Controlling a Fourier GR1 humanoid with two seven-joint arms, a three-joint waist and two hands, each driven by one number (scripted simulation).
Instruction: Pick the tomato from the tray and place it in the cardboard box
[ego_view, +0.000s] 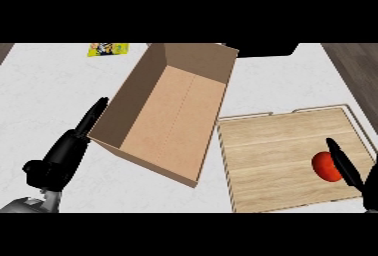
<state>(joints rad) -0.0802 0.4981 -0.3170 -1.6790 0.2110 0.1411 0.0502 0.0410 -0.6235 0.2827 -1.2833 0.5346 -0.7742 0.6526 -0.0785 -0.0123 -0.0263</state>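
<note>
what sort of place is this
Most likely a kitchen counter, though little beyond it shows. A pale marbled white worktop carries a light wooden tray with a round red tomato on it, beside an open brown cardboard box.

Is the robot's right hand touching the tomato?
Cannot tell. In the head view, a straight finger of the right hand crosses the edge of the tomato, but it may be hovering above it.
</note>
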